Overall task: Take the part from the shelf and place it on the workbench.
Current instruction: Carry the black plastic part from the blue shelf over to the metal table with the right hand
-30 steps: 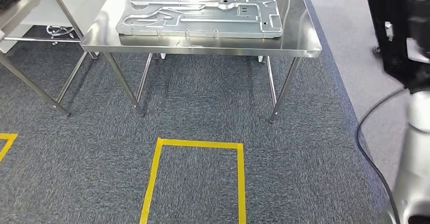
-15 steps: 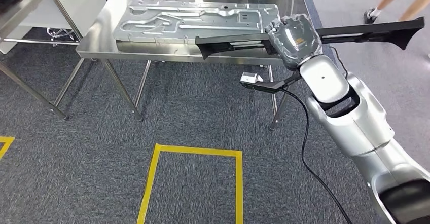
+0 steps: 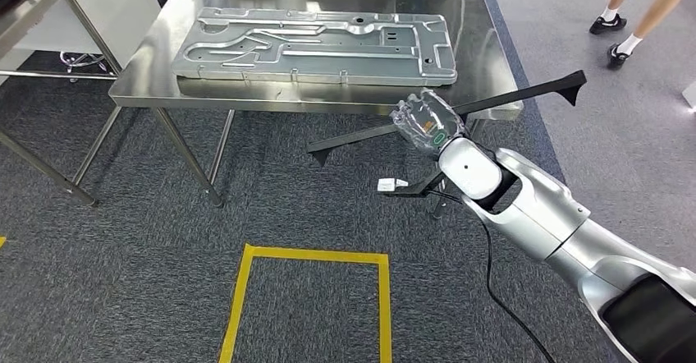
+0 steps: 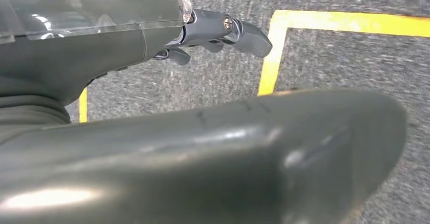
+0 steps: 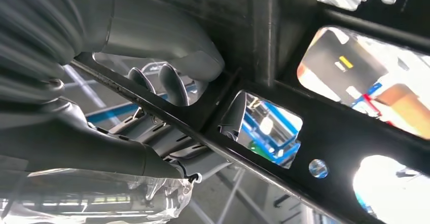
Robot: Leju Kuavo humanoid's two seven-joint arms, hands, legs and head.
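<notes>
Head view: the right hand point(image 3: 427, 121) grips a long black part point(image 3: 509, 96), fingers clamped round its middle. The part runs tilted out to both sides of the fingers, one end low toward the carpet point(image 3: 123, 297), the other raised past the corner of the steel surface point(image 3: 156, 75). It hangs in front of the surface's near edge, not on it. Beyond the fingers a grey plate point(image 3: 320, 47) lies flat on the surface. Yellow tape point(image 3: 316, 255) marks the carpet below. A person's legs point(image 3: 648, 10) stand far off to the right.

Left wrist view: the left hand point(image 4: 152, 46) hangs over carpet and yellow tape, its fingers point(image 4: 238, 29) loosely apart and holding nothing.

Right wrist view: the thumb and fingers point(image 5: 167, 82) pinch a bar of the black part's frame, with cut-out openings just beyond them.
</notes>
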